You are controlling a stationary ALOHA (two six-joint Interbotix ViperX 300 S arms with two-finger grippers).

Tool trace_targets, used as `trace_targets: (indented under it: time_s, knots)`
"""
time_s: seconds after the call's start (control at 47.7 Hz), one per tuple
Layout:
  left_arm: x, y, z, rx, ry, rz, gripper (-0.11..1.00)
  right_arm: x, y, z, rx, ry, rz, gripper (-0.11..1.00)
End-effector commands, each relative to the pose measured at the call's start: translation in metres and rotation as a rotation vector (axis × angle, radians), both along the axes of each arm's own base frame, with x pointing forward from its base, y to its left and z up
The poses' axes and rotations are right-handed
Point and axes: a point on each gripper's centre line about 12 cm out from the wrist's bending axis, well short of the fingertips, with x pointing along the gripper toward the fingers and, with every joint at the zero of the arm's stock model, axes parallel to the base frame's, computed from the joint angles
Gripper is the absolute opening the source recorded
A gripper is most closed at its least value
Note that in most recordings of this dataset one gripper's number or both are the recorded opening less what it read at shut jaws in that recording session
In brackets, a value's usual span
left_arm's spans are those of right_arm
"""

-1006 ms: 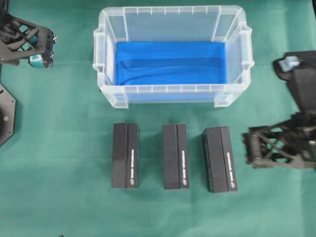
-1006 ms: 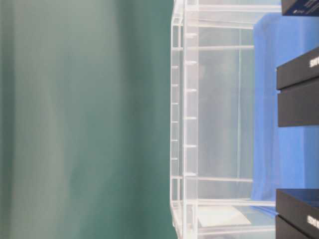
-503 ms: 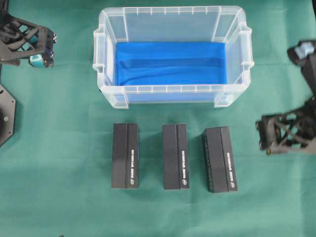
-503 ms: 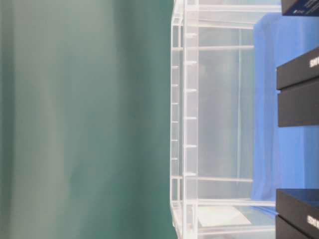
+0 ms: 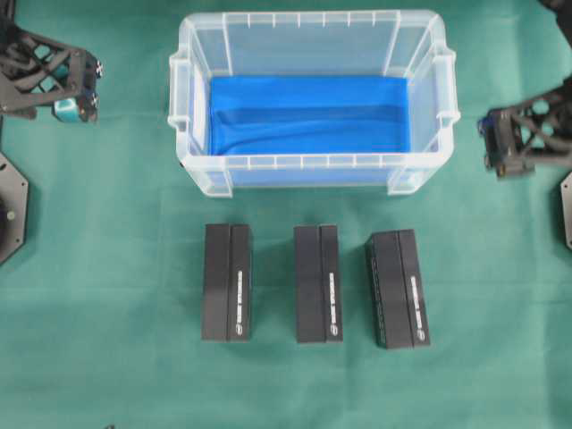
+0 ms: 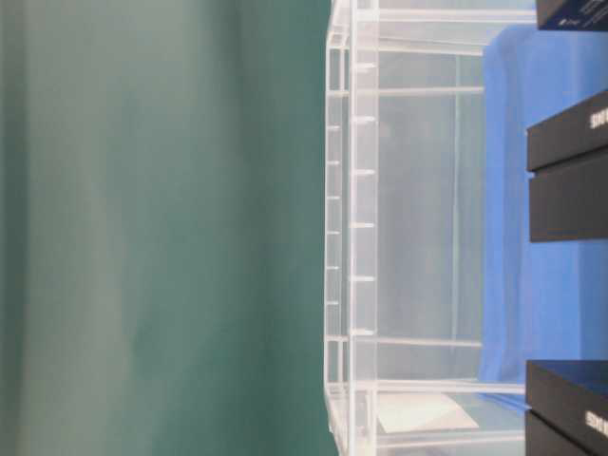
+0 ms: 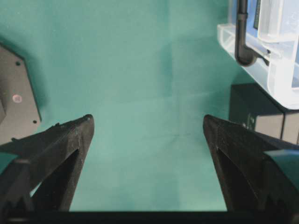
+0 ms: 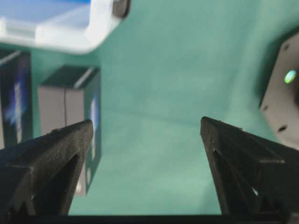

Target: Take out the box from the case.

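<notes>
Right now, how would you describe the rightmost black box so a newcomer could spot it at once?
Start from the clear case with the blue lining at the top of the green cloth. Below its front wall, three black boxes lie in a row. The rightmost black box is the one nearest the right end effector; unlike the middle box and the left box, it sits slightly tilted.

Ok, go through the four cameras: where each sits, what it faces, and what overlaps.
Overhead: above the table, looking straight down on the case, three boxes and both arms at the side edges.
Table-level: low beside the case, image turned sideways; box edges show, no robot parts.
Left wrist: on the left gripper, facing the cloth; open fingers frame bare cloth, a case corner and a box at the right edge.
Right wrist: on the right gripper, open fingers, facing cloth, case corner and boxes.
Shared: the case appears in all four.
</notes>
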Motion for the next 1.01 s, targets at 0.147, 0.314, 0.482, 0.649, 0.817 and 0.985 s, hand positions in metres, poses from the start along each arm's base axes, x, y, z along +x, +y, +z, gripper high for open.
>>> trace_targets:
  time_s: [0.147, 0.314, 0.482, 0.649, 0.817, 0.985]
  knots:
    - [0.0, 0.0, 0.008, 0.008, -0.028, -0.002, 0.97, -0.002, -0.037, 0.001, -0.029, -0.026, -0.005, 0.91]
    - [0.0, 0.0, 0.008, 0.008, -0.03, -0.002, 0.97, -0.005, -0.056, -0.008, -0.03, -0.022, -0.004, 0.91]
    - [0.0, 0.0, 0.008, 0.008, -0.03, -0.002, 0.97, -0.007, -0.068, -0.016, -0.027, -0.02, -0.004, 0.91]
    - [0.0, 0.0, 0.009, 0.008, -0.031, -0.002, 0.97, -0.008, -0.072, -0.018, -0.03, -0.016, -0.008, 0.91]
    - [0.0, 0.0, 0.009, 0.009, -0.031, -0.003, 0.97, -0.009, -0.072, -0.019, -0.029, -0.013, -0.008, 0.91]
    - [-0.001, -0.001, 0.009, 0.009, -0.032, -0.003, 0.97, -0.01, -0.072, -0.02, -0.029, -0.013, -0.008, 0.91]
